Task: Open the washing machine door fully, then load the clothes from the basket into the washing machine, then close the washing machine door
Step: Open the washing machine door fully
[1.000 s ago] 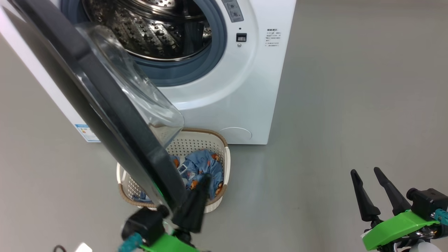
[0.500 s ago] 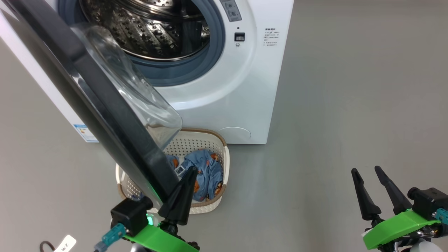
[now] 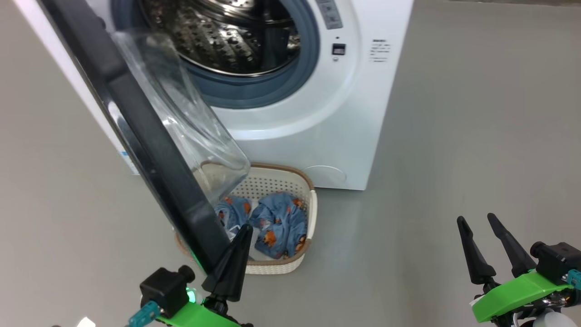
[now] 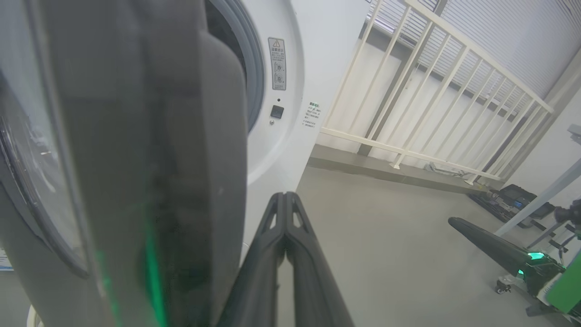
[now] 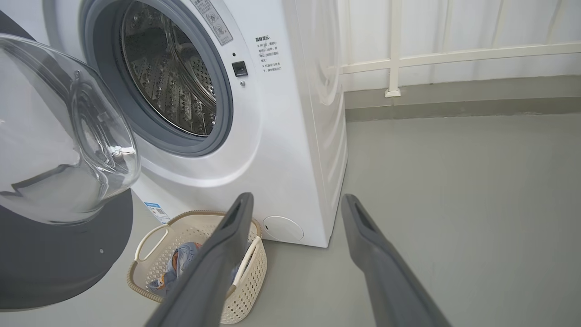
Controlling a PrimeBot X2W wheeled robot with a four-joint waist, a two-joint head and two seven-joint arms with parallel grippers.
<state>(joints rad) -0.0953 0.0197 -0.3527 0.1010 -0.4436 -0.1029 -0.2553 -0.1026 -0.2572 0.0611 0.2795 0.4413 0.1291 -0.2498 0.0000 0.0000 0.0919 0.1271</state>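
Observation:
The washing machine (image 3: 317,113) stands with its steel drum (image 3: 236,36) exposed. Its door (image 3: 150,141) hangs swung out toward me, black rim edge-on, glass bowl (image 3: 181,113) facing the machine. Below the door sits the basket (image 3: 305,254) holding the blue bear-print clothes (image 3: 277,222). My left gripper (image 3: 246,228) is shut and empty, its tip close against the inner side of the door's lower rim, over the basket. In the left wrist view the door's rim (image 4: 136,159) stands just left of the left gripper (image 4: 286,196). My right gripper (image 3: 475,219) is open and empty, over bare floor at the right.
Grey floor (image 3: 454,136) spreads to the right of the machine. A white railing (image 5: 454,54) runs along the wall behind it. Dark equipment (image 4: 513,200) lies on the floor by the railing. The basket (image 5: 199,245) stands in front of the machine's lower corner.
The head camera has shifted, so the scene sits further right. The left gripper has moved left against the door, which has swung a little wider, uncovering more clothes. The right gripper has stayed put.

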